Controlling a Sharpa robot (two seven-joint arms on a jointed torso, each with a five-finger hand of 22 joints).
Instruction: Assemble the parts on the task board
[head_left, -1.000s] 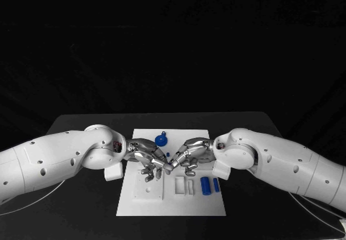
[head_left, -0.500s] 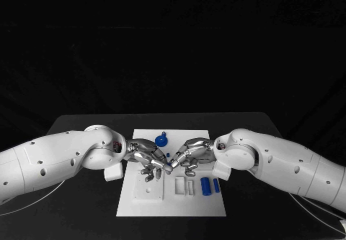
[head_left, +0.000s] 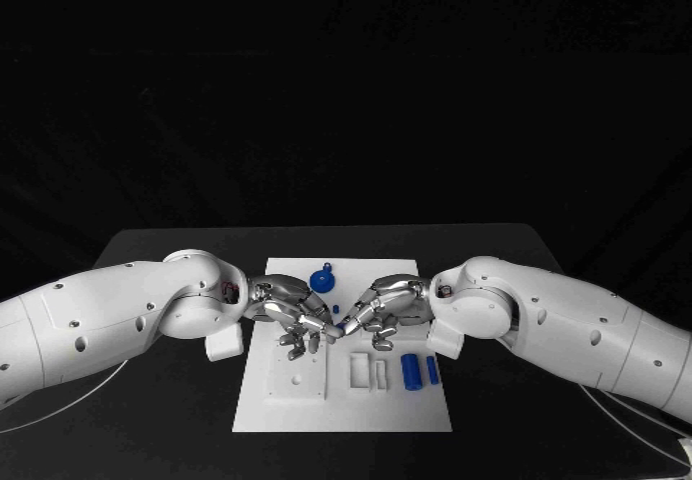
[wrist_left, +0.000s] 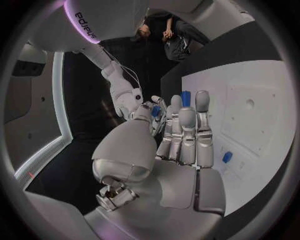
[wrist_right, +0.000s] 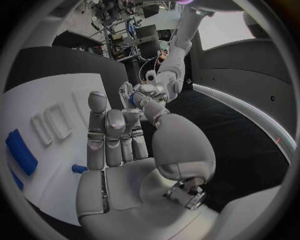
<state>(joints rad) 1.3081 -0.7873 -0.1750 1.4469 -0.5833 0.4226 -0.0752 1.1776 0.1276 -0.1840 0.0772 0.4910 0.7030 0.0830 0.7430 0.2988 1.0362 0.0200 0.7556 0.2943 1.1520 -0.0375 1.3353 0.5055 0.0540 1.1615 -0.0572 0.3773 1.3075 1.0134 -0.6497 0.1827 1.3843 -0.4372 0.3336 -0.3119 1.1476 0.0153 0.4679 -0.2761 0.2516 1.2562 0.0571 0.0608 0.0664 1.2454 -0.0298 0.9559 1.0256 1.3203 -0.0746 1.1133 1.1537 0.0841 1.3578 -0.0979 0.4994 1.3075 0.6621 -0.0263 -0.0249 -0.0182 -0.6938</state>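
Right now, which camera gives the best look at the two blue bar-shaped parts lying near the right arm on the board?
The head view: the two blue bars lie side by side, unobstructed, on the task board. The right wrist view catches them only at its rim, distorted and partly cut off. In the left wrist view I cannot pick them out for certain.

Black table (head_left: 173, 250) beneath everything.

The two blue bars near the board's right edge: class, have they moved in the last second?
No. The two blue bars lie beside the same white slots on the task board.
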